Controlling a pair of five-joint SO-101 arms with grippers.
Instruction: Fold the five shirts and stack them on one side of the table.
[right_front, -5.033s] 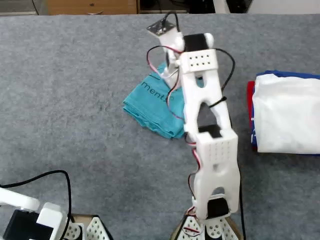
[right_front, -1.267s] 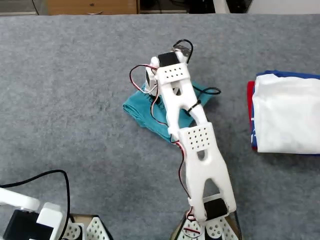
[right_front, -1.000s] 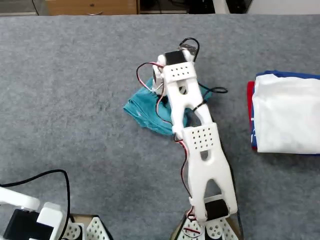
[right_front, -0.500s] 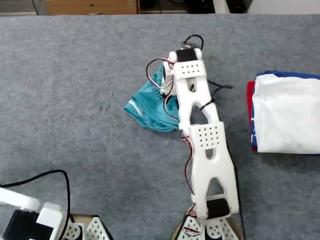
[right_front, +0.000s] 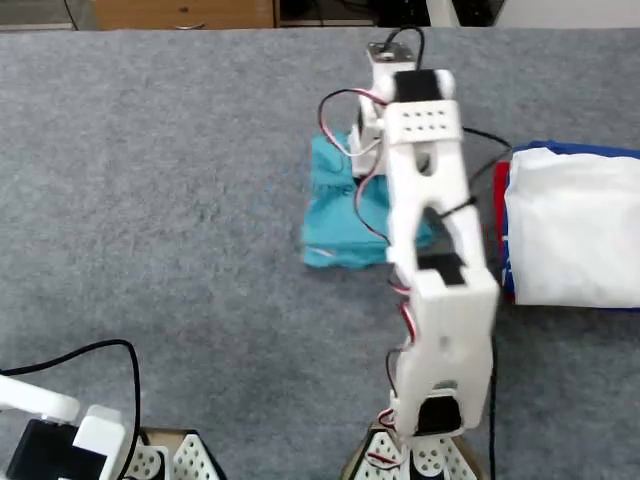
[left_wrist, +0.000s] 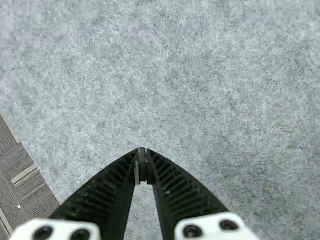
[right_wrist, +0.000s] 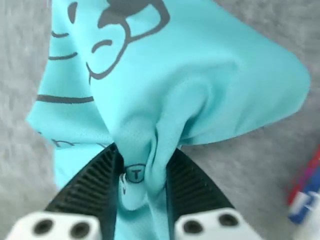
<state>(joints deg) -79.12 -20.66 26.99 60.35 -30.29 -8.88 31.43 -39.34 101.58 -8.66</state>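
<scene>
A teal shirt (right_front: 338, 205) is held above the middle of the grey table, partly under the right arm. My right gripper (right_wrist: 141, 172) is shut on a bunched fold of the teal shirt (right_wrist: 170, 85), which hangs from its fingers. In the high view that gripper (right_front: 372, 125) is over the shirt's middle. A stack of folded shirts (right_front: 575, 225), white on top with blue and red beneath, lies at the table's right side. My left gripper (left_wrist: 142, 167) is shut on nothing above bare grey felt, and its arm's base (right_front: 70, 435) sits at the near left corner.
The grey felt table (right_front: 150, 180) stretches open to the left of the teal shirt. Wooden furniture (right_front: 180, 12) stands beyond the far edge. A strip of floor (left_wrist: 20, 185) shows past the table edge in the left wrist view.
The right arm has swung to the right and away, carrying the teal shirt with it toward the stack. The left arm has stayed still.
</scene>
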